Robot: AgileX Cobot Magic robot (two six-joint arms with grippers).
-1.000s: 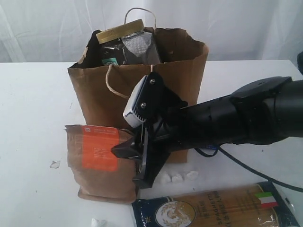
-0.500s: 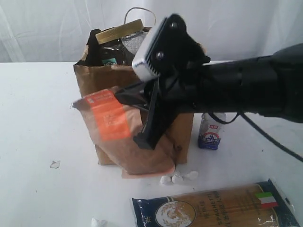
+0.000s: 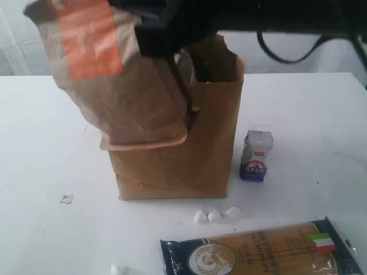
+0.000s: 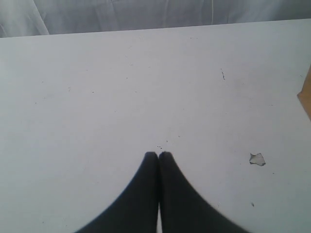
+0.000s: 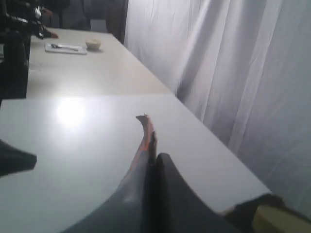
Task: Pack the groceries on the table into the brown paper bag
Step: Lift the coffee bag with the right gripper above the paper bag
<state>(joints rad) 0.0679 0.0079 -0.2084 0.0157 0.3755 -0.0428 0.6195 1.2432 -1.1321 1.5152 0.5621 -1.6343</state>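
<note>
The brown pouch with the orange label (image 3: pixel 114 74) hangs high in the air, tilted, in front of the upper left of the brown paper bag (image 3: pixel 183 154). My right gripper (image 3: pixel 150 23) is shut on the pouch's top edge (image 5: pixel 146 127), which sticks out past the fingertips (image 5: pixel 165 162). A small blue-white carton (image 3: pixel 256 156) stands on the table (image 3: pixel 46 149) right of the bag. The long spaghetti pack (image 3: pixel 258 252) lies at the front. An olive lid (image 5: pixel 278 221) shows inside the bag. My left gripper (image 4: pixel 158 155) is shut and empty over bare table.
Small white scraps (image 3: pixel 217 215) lie in front of the bag, with another (image 3: pixel 66 199) at the left, the scrap (image 4: pixel 257 159) near my left gripper. The bag's edge (image 4: pixel 306 97) shows beside it. White curtains (image 3: pixel 298 51) hang behind the table.
The right gripper closed on the brown pouch and lifted it from the table, up past the bag's front to above its rim. The carton came into view. The left gripper stayed still.
</note>
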